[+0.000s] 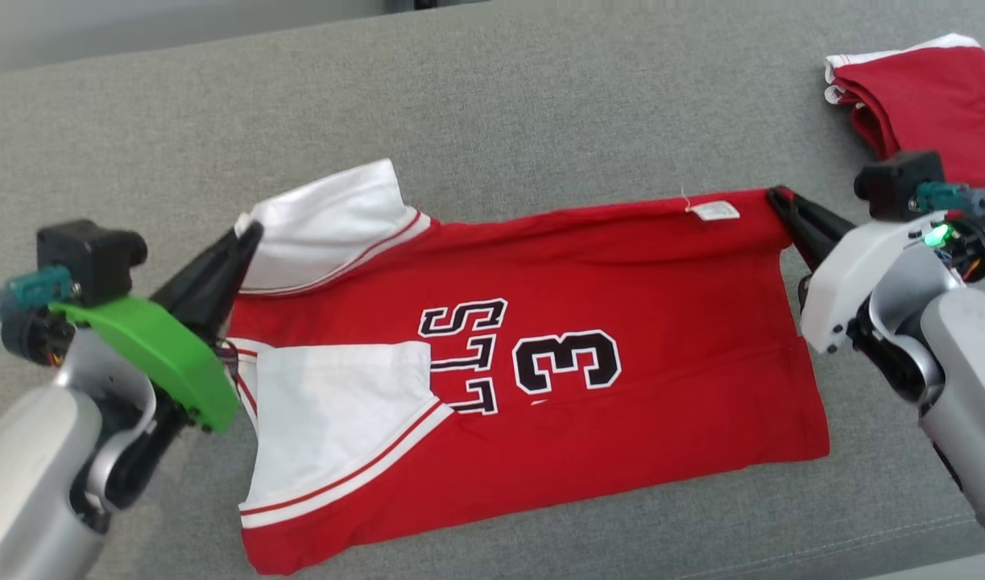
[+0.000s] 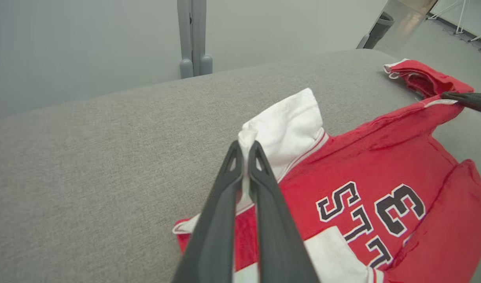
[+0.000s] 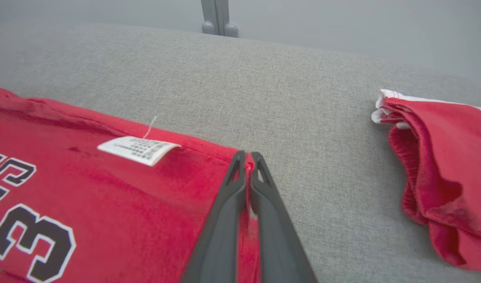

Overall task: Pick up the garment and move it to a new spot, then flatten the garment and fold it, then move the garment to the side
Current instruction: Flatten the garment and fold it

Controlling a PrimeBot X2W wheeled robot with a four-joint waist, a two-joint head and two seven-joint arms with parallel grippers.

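Observation:
The garment (image 1: 540,387) is a red jersey with white sleeves and a black number 3, spread sideways on the grey cushion. My left gripper (image 1: 249,235) is shut on the white far sleeve's edge (image 2: 246,138) at the jersey's left end. At the far right corner of the red hem (image 3: 247,164) my right gripper (image 1: 778,197) is shut on the cloth, just beside the white care label (image 3: 139,149). Both corners are pinched a little above the surface.
A second red garment (image 1: 923,93) with white trim lies bunched at the far right of the cushion, close behind my right wrist. A grey post (image 2: 192,37) stands beyond the cushion's far edge. Bare cushion (image 1: 540,105) stretches behind the jersey.

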